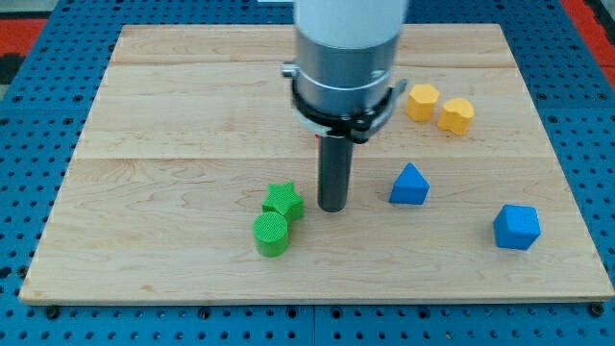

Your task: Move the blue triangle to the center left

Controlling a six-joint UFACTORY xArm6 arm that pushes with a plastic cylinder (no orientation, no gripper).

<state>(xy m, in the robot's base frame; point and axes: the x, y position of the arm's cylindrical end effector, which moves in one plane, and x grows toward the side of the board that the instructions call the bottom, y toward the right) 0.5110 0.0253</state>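
Camera view: my tip [332, 207] rests on the pale wooden table [144, 144]; it is a plain rod with no hand to open or close. The green star block [282, 200] sits just left, the blue triangle block [410, 185] nearby right.

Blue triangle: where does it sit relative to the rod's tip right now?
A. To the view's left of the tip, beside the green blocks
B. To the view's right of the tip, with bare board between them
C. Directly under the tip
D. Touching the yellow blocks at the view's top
B: the blue triangle lies to the view's right of my tip, with a strip of bare board between them, so they are not touching.
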